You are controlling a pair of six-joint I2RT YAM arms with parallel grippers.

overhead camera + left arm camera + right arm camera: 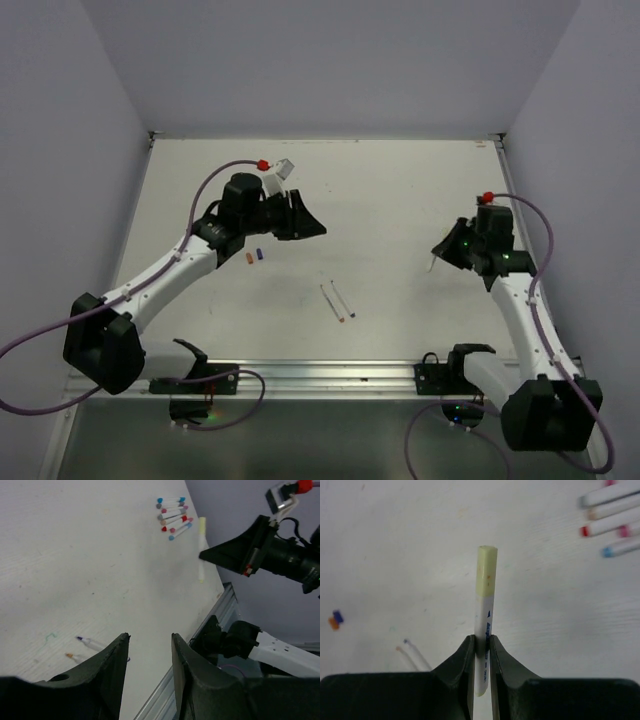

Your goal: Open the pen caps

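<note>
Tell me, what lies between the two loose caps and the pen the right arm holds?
Two uncapped pens lie between the loose caps and the held pen, shown in the right wrist view.

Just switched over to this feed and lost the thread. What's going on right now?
The right tool is shut on the white body of a pen, and its yellow cap is not yet off. The left tool is open and empty above the table. Two uncapped pens lie mid-table, with the orange and blue caps loose nearby. A bunch of capped pens lies untouched.
</note>
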